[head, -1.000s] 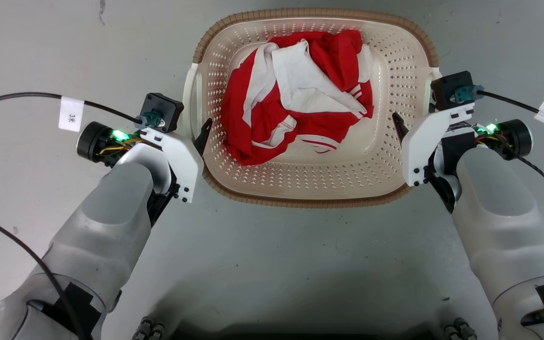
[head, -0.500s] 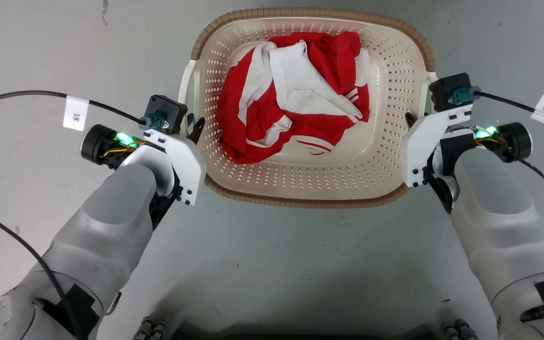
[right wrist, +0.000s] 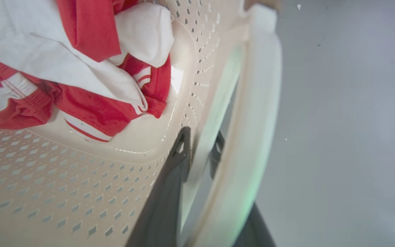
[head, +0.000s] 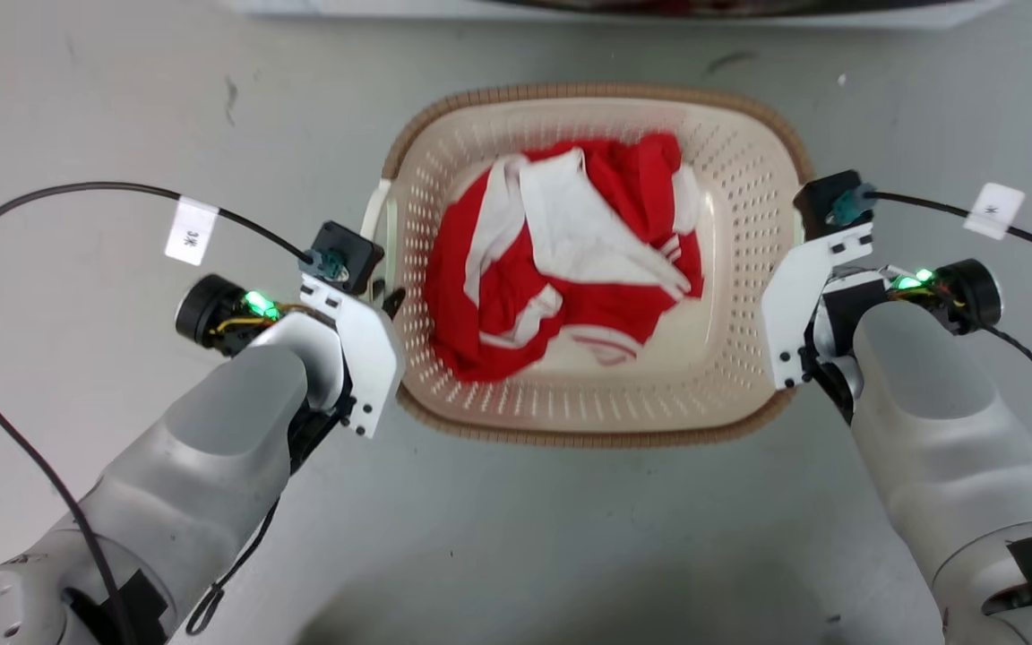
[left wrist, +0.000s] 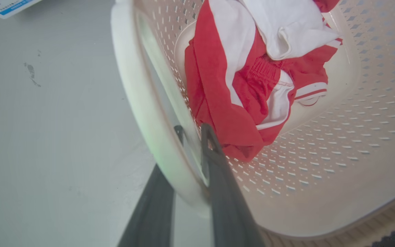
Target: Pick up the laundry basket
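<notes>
The laundry basket (head: 740,269), cream and perforated with a brown woven rim, sits on the grey floor in the middle of the head view. It holds red and white clothes (head: 570,260). My left gripper (head: 388,303) is at the basket's left side. In the left wrist view the left gripper (left wrist: 193,129) is shut on the basket wall (left wrist: 321,164): one finger is inside, the other in the gap behind the white handle (left wrist: 132,85). Likewise my right gripper (right wrist: 201,135) clamps the right wall (right wrist: 81,192) by its handle (right wrist: 262,103).
Black cables with white tags (head: 191,231) (head: 993,210) loop out from both wrists over the floor. A white edge of something large (head: 570,7) runs along the top of the head view. A blue-printed sheet (left wrist: 2,5) shows at the top left of the left wrist view.
The head camera has moved, so the whole picture shifted and the basket looks smaller. Both grippers' inner fingers have drawn in against the basket's side walls.
</notes>
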### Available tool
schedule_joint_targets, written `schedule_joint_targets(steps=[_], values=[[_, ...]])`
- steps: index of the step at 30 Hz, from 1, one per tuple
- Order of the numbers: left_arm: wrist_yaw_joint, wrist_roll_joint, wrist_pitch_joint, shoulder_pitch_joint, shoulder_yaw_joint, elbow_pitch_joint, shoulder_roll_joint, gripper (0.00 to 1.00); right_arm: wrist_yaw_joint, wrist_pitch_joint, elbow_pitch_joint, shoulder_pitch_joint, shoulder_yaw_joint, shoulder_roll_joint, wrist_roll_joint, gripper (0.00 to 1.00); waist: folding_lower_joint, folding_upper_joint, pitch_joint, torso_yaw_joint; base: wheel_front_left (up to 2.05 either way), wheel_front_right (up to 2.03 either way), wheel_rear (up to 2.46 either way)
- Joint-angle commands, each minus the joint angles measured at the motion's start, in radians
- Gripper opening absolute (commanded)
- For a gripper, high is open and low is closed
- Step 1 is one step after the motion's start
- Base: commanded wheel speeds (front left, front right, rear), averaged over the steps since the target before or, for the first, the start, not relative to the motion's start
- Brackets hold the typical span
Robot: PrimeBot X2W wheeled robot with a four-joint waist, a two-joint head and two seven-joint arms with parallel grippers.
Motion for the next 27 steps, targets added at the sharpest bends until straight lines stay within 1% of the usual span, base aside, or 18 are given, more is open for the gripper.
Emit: schedule_joint_targets(steps=[1, 7, 15, 18, 20, 24, 27], values=[[-0.004, 0.000, 0.014, 0.014, -0.018, -0.012, 0.011, 0.00, 0.002, 0.010, 0.003, -0.004, 0.016, -0.005, 0.000, 0.00, 0.0000, 0.0000, -0.053, -0.003, 0.00, 0.00, 0.00], [-0.004, -0.064, 0.129, 0.043, -0.056, -0.087, 0.054, 0.00, 0.002, 0.121, 0.029, 0.023, 0.099, -0.006, 0.043, 0.00, 0.0000, 0.0000, -0.187, -0.008, 0.00, 0.00, 0.00], [-0.004, -0.110, 0.301, 0.095, -0.064, -0.177, 0.106, 0.00, 0.002, 0.244, 0.010, 0.086, 0.242, -0.006, 0.186, 0.00, 0.0000, 0.0000, -0.373, -0.023, 0.00, 0.00, 0.00], [-0.004, -0.129, 0.358, 0.121, -0.065, -0.204, 0.126, 0.00, 0.002, 0.277, -0.012, 0.109, 0.277, -0.007, 0.255, 0.00, 0.0000, 0.0000, -0.442, -0.034, 0.00, 0.00, 0.00], [-0.005, -0.136, 0.386, 0.141, -0.065, -0.220, 0.134, 0.00, 0.002, 0.297, -0.017, 0.124, 0.299, -0.007, 0.288, 0.00, 0.0000, 0.0000, -0.489, -0.040, 0.00, 0.00, 0.00], [-0.006, -0.111, 0.434, 0.167, -0.065, -0.253, 0.150, 0.00, 0.003, 0.330, -0.023, 0.141, 0.342, -0.007, 0.335, 0.00, 0.0000, 0.0000, -0.557, -0.048, 0.00, 0.00, 0.00], [-0.007, -0.124, 0.461, 0.189, -0.066, -0.274, 0.156, 0.00, 0.003, 0.355, -0.026, 0.156, 0.370, -0.006, 0.366, 0.00, 0.0000, 0.0000, -0.600, -0.052, 0.00, 0.00, 0.00]])
